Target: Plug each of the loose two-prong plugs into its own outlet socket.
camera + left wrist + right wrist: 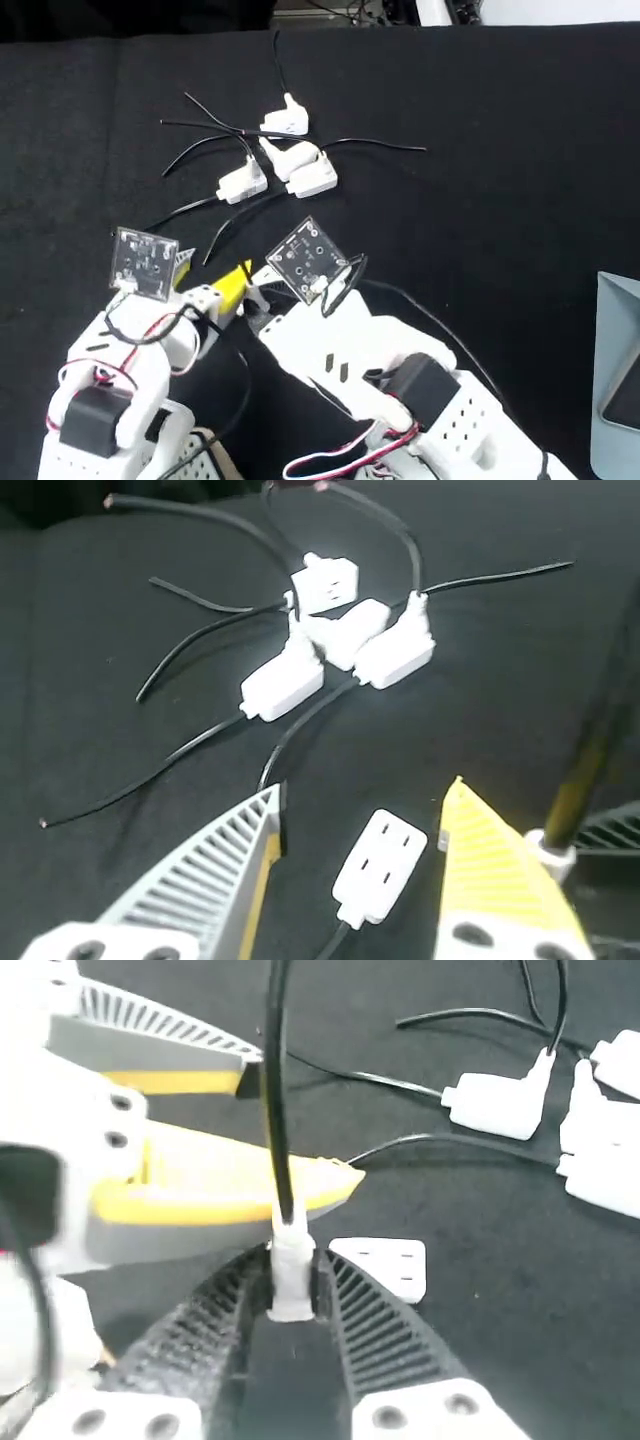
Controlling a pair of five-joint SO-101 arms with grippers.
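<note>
Four white plugs (290, 158) are lying bunched together toward the far side of the black counter (520, 150), their black cords (370, 145) straggling out in all directions. Closer in, two arms are sitting side by side at the near edge. The left arm (120, 380) is holding its pincer (215, 275) out toward the bunch, with a yellow finger showing. The right arm (380, 370) is leaning in just beside it, and a black cord is looping at its wrist. A grey tray (615, 380) is poking in at the counter's right side.
</note>
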